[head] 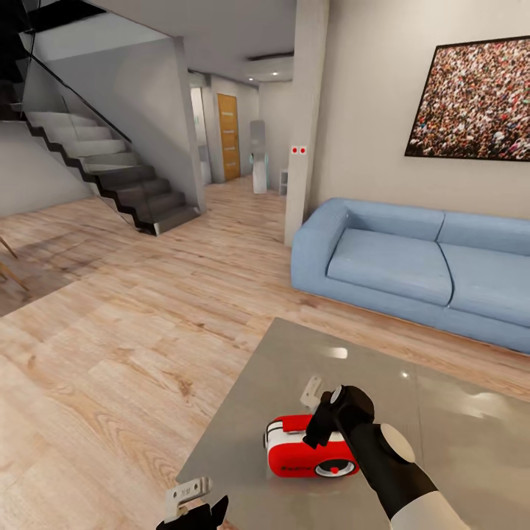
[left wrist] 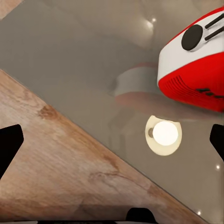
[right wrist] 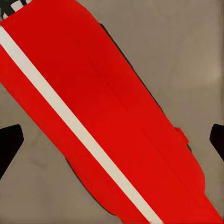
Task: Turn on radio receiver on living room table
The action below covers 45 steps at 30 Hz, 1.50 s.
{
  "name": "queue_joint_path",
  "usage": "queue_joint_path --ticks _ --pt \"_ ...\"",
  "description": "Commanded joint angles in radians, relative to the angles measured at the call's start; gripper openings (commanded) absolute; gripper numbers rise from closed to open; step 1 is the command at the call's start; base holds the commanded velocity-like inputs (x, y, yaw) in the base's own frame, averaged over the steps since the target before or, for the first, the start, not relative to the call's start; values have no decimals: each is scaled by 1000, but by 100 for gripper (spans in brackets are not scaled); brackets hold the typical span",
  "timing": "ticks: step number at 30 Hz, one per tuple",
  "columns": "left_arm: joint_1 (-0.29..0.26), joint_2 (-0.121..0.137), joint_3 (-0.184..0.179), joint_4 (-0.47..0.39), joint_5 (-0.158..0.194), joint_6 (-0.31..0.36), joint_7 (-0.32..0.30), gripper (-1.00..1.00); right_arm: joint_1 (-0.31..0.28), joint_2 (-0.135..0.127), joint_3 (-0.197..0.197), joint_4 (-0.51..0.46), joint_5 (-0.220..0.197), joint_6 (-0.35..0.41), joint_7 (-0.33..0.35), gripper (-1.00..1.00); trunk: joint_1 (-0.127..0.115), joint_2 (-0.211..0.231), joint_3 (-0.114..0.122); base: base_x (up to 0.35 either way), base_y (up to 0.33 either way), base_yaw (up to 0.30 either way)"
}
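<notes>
My red, white-trimmed radio receiver (head: pixel 309 450) stands upright near the six o'clock edge of the glossy grey table (head: pixel 456 434) in the living room (head: pixel 132 309).

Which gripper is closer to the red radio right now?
Right. The right gripper hangs directly over the radio receiver, fingers spread to either side in its wrist view. The left gripper sits off the radio's side, at the table edge.

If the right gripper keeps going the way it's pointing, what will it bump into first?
Most likely the red radio, lying straight ahead between the right gripper's open fingers. How close it already is can't be told.
</notes>
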Motion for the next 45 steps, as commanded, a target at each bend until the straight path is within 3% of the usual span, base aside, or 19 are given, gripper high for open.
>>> queue_joint_path --ticks 1,22,30,45 --pt "0 0 0 0 0 0 0 100 0 0 0 0 0 0 0 100 0 0 0 0 0 0" --pt "0 0 0 0 0 0 -1 100 0 0 0 0 0 0 0 100 0 0 0 0 0 0" --pt "0 0 0 0 0 0 -1 100 0 0 0 0 0 0 0 100 31 -56 -25 0 0 0" --pt "0 0 -3 0 0 0 -1 100 0 0 0 0 0 0 0 100 31 -56 -25 0 0 0"
